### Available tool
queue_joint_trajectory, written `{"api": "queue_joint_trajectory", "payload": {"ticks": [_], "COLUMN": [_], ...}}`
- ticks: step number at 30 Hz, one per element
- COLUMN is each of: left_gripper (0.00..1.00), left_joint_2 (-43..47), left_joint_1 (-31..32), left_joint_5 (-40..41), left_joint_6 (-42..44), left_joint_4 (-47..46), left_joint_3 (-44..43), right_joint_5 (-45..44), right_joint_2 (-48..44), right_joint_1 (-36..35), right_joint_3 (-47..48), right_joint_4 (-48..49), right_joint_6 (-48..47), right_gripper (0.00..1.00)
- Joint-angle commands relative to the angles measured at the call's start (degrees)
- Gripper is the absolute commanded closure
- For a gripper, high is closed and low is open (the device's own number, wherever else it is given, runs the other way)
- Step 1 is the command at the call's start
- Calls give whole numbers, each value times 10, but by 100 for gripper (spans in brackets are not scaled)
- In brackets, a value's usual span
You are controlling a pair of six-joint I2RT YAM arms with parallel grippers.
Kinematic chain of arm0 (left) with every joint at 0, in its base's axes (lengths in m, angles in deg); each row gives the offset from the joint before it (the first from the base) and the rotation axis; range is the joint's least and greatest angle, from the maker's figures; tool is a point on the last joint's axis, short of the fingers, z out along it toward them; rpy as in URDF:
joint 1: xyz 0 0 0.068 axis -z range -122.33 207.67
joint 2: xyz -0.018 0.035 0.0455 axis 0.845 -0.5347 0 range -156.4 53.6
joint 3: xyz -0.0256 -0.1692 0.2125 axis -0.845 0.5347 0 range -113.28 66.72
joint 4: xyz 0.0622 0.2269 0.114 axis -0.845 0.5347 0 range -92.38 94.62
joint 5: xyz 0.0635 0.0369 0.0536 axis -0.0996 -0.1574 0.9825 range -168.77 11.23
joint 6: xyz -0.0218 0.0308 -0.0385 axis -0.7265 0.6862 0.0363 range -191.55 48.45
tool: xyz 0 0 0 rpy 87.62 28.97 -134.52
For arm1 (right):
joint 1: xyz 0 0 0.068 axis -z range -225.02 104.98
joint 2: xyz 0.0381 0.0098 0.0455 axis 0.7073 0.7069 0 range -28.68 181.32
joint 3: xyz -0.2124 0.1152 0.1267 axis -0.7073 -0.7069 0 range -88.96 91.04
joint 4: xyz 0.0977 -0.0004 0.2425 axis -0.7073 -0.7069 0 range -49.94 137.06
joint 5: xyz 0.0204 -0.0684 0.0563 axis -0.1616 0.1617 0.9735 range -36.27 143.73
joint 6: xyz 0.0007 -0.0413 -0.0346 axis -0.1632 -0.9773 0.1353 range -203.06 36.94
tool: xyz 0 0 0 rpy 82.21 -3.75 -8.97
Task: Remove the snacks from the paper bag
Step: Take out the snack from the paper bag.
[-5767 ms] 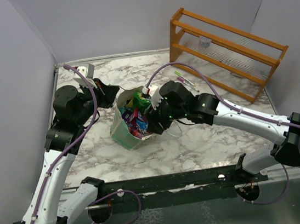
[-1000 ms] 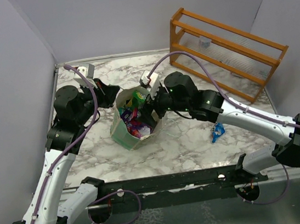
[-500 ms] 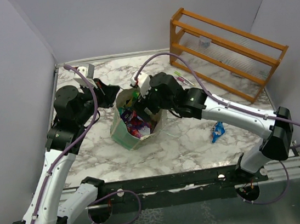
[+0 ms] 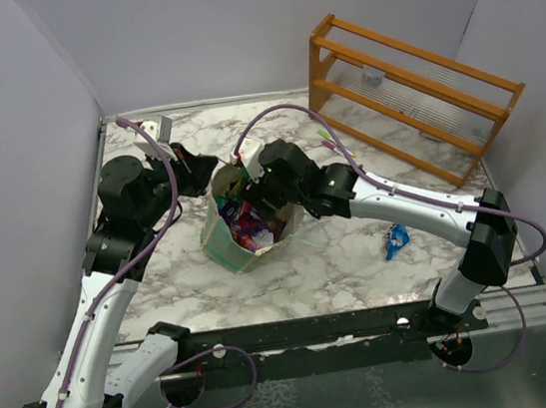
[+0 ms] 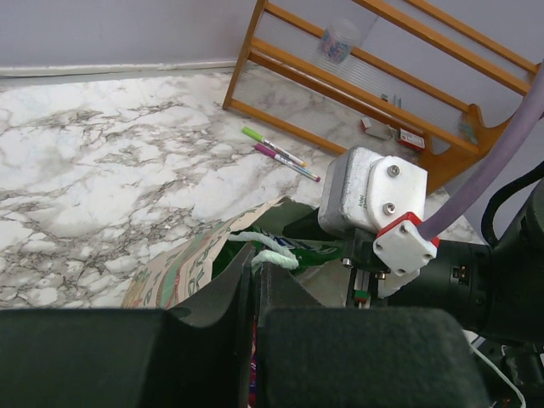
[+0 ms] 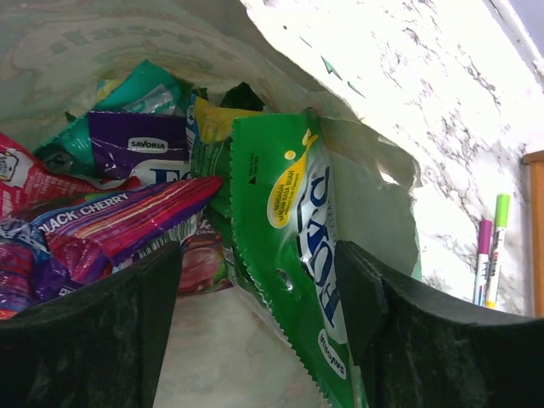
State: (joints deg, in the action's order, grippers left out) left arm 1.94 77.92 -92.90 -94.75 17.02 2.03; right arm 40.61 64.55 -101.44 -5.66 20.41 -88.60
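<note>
From above, the paper bag (image 4: 224,243) stands mouth-up near the middle of the marble table (image 4: 342,270), with the snacks (image 4: 249,227) bunched inside. One blue packet (image 4: 395,240) lies on the marble at the bag's 4 o'clock, well apart from it. The left gripper (image 4: 203,165) sits at the rim's 11 o'clock. The right gripper (image 4: 252,195) dips into the mouth from 1 o'clock.

In the left wrist view, the left gripper's fingers (image 5: 212,297) are pinched shut on the bag's white cord handle. Part of the cord lies just past them at 12 o'clock.

In the right wrist view, the right gripper's jaws stand apart inside the bag. A tall green packet (image 6: 297,221) stands upright between them, nearer the finger at 3 o'clock; whether that pad touches it cannot be told. A purple cherry packet (image 6: 119,223) leans in from 9 o'clock, over the other finger.

The packets look light, thin and slick, and the foil should crumple under pressure. The green one is best pinched across its flat faces, just below the top seam. The bag is soft and light, so it would likely lift with the packet unless its rim is held.
</note>
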Motion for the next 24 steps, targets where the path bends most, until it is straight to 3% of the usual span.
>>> {"api": "queue_joint_trajectory", "payload": {"ticks": [1,9,19,24], "left_gripper": [100,100,100,100], "left_joint_2": [6,7,6,7], "left_joint_1": [-1,-1,-1,0], "left_joint_5": [-15,-14,-16,-16], "left_joint_6": [-4,-2,-2,-2], "left_joint_4": [-43,-38,-37,-37], "left_joint_3": [-16,-18,-21,-21], "right_joint_5": [-30,-1,24,78], "right_joint_2": [6,3,-16,-49], "right_joint_1": [0,0,0,0], "right_joint_3": [6,6,32,31], "right_joint_4": [-9,-3,-18,2], "right_joint_6": [-11,-4,1,21], "right_gripper": [30,44,81,89]}}
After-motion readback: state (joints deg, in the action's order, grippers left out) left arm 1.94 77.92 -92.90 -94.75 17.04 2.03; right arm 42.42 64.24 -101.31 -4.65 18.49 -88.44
